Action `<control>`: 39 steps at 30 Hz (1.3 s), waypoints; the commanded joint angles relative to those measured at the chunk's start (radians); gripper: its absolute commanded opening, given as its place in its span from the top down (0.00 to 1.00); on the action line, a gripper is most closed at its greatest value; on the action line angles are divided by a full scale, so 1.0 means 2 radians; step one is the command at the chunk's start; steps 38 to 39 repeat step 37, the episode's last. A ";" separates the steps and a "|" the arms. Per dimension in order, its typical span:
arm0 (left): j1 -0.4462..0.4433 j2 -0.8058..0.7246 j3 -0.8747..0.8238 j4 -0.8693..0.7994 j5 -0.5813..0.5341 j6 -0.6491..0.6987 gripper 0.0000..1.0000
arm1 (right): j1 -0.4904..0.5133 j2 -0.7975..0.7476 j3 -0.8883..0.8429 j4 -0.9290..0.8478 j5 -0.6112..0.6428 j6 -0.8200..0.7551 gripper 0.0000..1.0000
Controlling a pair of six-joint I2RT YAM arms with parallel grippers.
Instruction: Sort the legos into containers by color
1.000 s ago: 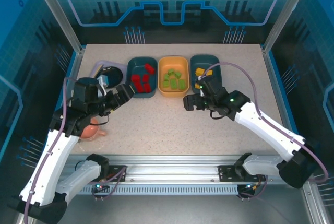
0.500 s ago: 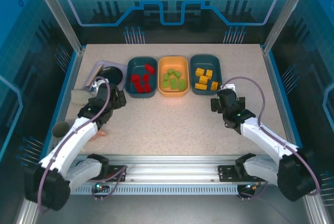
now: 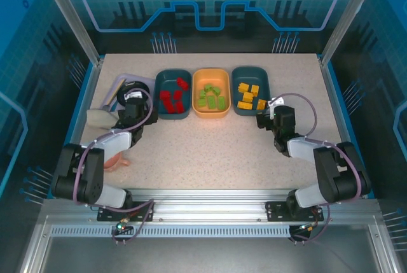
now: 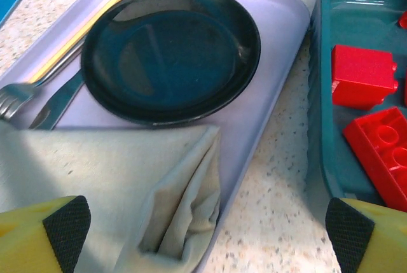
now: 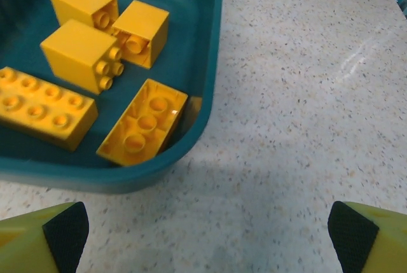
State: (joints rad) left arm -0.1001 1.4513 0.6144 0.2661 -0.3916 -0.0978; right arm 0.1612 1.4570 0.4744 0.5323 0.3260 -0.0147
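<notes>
Three trays stand in a row at the back. The left teal tray (image 3: 173, 118) holds red legos (image 3: 170, 99), the orange tray (image 3: 211, 115) holds green legos (image 3: 212, 98), and the right teal tray (image 3: 250, 69) holds yellow legos (image 3: 248, 97). My left gripper (image 3: 131, 106) is open and empty. It sits low between a lilac tray and the red legos' tray (image 4: 318, 95), with red legos (image 4: 362, 82) at its right. My right gripper (image 3: 267, 116) is open and empty over bare table. It is just near of the yellow legos (image 5: 82, 53) and their tray (image 5: 203, 63).
A lilac tray (image 4: 280, 63) at the back left carries a round black dish (image 4: 170, 50), a fork (image 4: 19, 91) and a folded grey-green cloth (image 4: 127, 184). A pink object (image 3: 116, 158) lies by the left arm. Both arms are folded low near their bases.
Both arms have drawn back and folded down toward their bases. The grippers now sit lower and nearer the table's sides. The legos in the trays have not moved.
</notes>
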 commanded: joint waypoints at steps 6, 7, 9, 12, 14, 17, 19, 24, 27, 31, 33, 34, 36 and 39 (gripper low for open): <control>0.029 0.018 -0.059 0.179 0.082 0.037 0.01 | -0.057 0.019 -0.040 0.141 -0.099 0.027 0.00; 0.029 0.016 -0.070 0.196 0.085 0.037 0.01 | -0.054 0.022 -0.037 0.142 -0.092 0.024 0.00; 0.033 0.017 -0.086 0.224 0.082 0.030 0.01 | -0.045 0.023 -0.034 0.135 -0.075 0.018 0.00; 0.035 0.033 -0.110 0.284 0.079 0.030 0.01 | -0.039 0.023 -0.032 0.132 -0.068 0.016 0.00; 0.035 0.033 -0.109 0.280 0.079 0.028 0.01 | -0.038 0.024 -0.031 0.133 -0.066 0.014 0.00; 0.035 0.031 -0.108 0.274 0.079 0.027 0.01 | -0.038 0.024 -0.031 0.132 -0.067 0.014 0.00; 0.035 0.031 -0.109 0.275 0.079 0.028 0.01 | -0.038 0.024 -0.031 0.132 -0.067 0.014 0.00; 0.035 0.032 -0.109 0.276 0.079 0.028 0.01 | -0.038 0.024 -0.031 0.132 -0.066 0.014 0.00; 0.035 0.032 -0.109 0.275 0.079 0.028 0.01 | -0.038 0.024 -0.031 0.132 -0.066 0.014 0.00; 0.035 0.031 -0.109 0.276 0.079 0.028 0.01 | -0.037 0.024 -0.031 0.131 -0.066 0.014 0.00; 0.035 0.032 -0.108 0.275 0.079 0.028 0.01 | -0.038 0.024 -0.030 0.130 -0.069 0.014 0.00; 0.035 0.032 -0.108 0.275 0.079 0.028 0.01 | -0.038 0.024 -0.030 0.130 -0.068 0.014 0.00; 0.035 0.032 -0.107 0.275 0.079 0.027 0.01 | -0.038 0.024 -0.031 0.132 -0.068 0.013 0.00; 0.035 0.031 -0.108 0.275 0.079 0.027 0.01 | -0.038 0.024 -0.031 0.132 -0.068 0.013 0.00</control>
